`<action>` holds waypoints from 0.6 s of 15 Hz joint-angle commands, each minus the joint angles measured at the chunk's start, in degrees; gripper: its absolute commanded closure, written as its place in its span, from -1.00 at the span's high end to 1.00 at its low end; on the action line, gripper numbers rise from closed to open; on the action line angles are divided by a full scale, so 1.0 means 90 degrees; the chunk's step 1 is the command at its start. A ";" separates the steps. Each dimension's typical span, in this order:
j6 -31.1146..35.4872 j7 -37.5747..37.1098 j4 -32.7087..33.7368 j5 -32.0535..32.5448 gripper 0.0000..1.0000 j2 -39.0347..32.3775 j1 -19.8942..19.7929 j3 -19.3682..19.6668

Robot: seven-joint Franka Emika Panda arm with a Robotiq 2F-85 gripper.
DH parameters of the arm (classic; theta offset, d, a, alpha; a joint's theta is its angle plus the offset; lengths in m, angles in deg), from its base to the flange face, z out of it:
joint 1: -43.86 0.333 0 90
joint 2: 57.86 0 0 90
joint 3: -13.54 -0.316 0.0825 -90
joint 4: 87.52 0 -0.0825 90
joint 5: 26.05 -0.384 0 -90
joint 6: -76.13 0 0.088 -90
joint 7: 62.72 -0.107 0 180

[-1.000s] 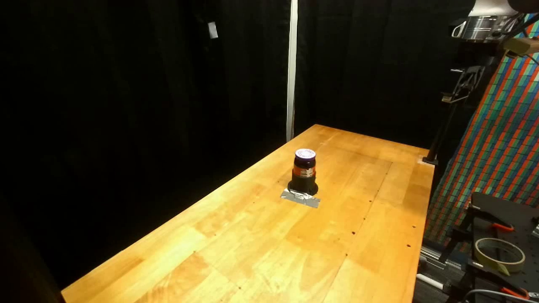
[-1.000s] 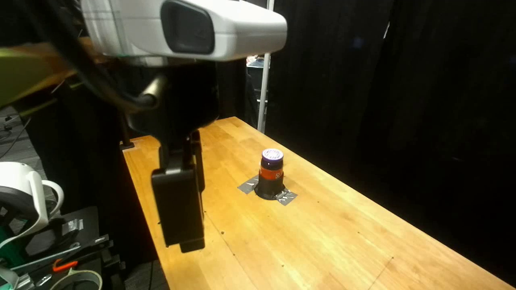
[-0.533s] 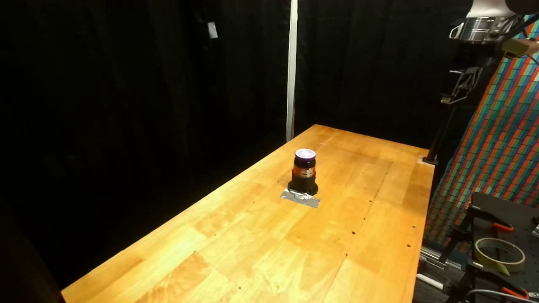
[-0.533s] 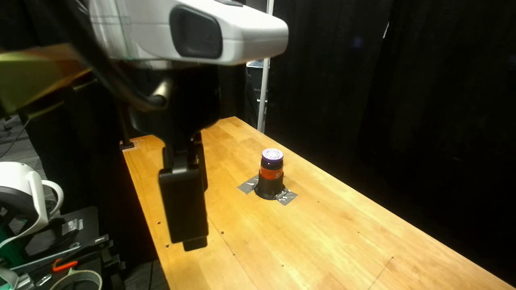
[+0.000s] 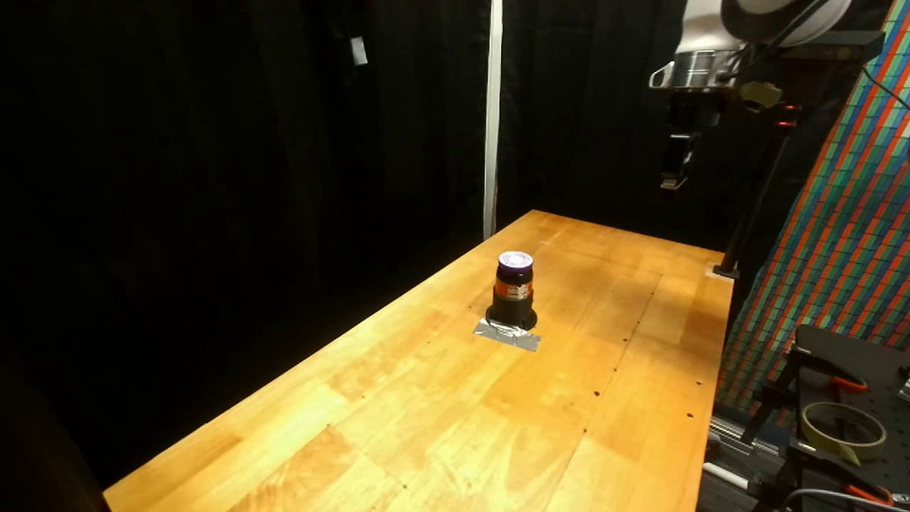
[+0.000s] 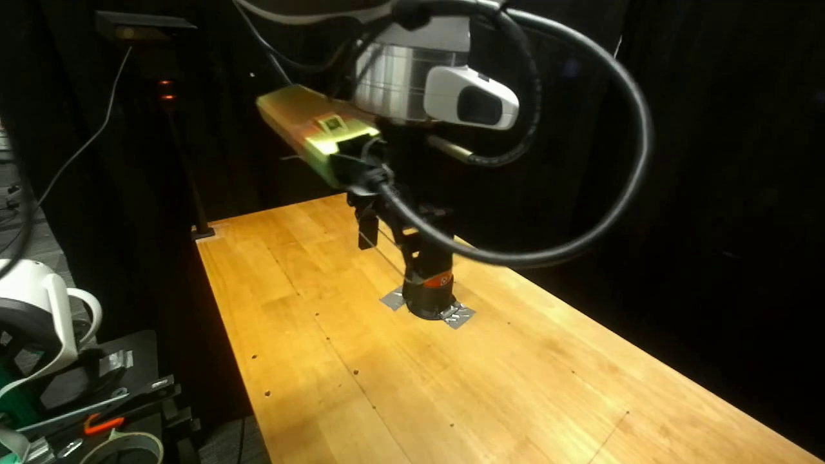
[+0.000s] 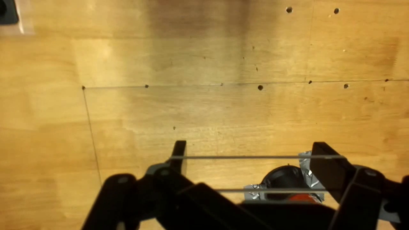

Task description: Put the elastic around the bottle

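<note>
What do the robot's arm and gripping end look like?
The rounded white arm has a silver metallic band and a dark rounded panel. It carries a boxy yellow-green casing and a thick, looping black cable. The black, jointed gripper has straight, blocky black fingers. No lettering is readable.

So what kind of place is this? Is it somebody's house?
It looks more like a robot lab, though I can't be sure. There's a robot arm hanging over a table, black curtains behind, and silver tape stuck down on the wood.
</note>
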 commanded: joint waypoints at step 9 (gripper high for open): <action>-0.0571 0.0403 0.4397 -0.0547 1.00 -0.4148 -0.0049 -0.0986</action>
